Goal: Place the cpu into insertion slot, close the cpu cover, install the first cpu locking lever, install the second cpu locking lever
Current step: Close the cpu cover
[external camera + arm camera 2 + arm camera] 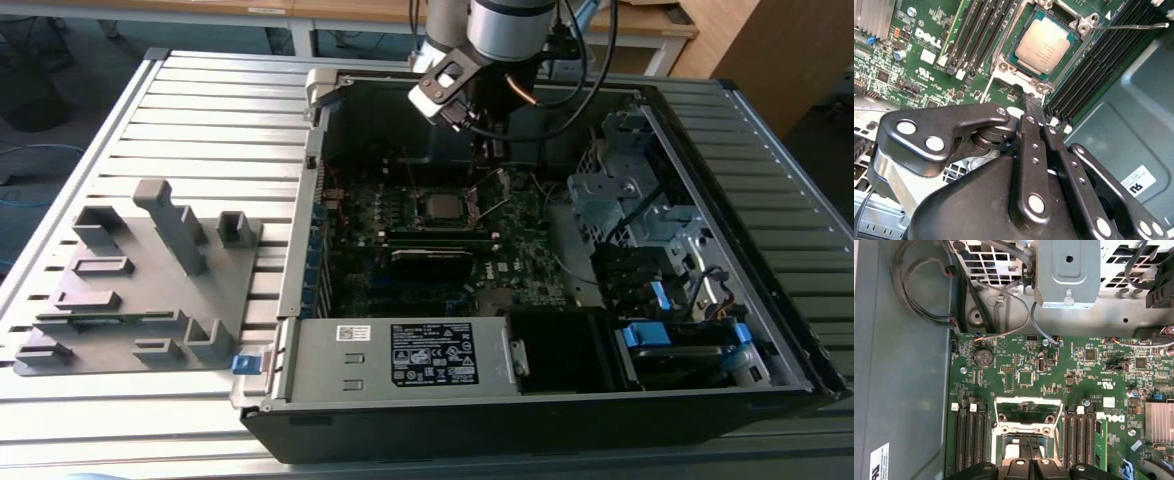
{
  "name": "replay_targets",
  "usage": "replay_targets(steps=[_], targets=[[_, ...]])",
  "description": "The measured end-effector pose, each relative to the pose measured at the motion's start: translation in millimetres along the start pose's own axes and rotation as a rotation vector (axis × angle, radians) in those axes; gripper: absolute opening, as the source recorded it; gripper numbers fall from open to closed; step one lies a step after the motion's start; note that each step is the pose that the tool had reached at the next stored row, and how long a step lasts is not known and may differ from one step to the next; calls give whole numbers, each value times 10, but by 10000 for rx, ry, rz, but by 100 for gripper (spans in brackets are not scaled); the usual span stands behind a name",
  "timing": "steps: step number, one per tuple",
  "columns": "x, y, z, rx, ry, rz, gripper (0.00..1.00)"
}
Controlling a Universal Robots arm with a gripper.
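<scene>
the gripper (1033, 102) is seen nearest in the second wrist view, its fingers brought together with nothing visible between them, and the tips are held just beside a corner of the insertion slot (1040, 88). in that slot the cpu (1046, 47) is already laid flat, with its dull metal top turned up. the cpu cover (1008, 42) seems to be still swung open, off it, though this cannot be told for sure. farther off, a thin locking lever (1126, 26) is seen standing free and not hooked down, and long memory slots (979, 35) are lined up on both sides. on the exterior view's clock face, the gripper is found at about one o'clock from the cpu, and the lever is pointed toward two o'clock. the cpu is judged to be light, stiff and thin, with a fragile underside, so it would be held only by two opposite edges. the lever is judged to be a springy wire, best pressed near its free end.
</scene>
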State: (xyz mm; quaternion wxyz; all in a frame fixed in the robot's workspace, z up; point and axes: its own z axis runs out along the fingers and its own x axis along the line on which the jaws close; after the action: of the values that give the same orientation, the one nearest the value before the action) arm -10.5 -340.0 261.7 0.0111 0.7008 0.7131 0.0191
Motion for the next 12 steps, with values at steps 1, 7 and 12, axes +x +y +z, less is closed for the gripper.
replay_targets(steps=[1, 7, 12], targets=[[0, 0, -5, 0, 1, 0, 11], [0, 1, -13, -2, 6, 0, 11], [-1, 31, -13, -1, 3, -1, 11]])
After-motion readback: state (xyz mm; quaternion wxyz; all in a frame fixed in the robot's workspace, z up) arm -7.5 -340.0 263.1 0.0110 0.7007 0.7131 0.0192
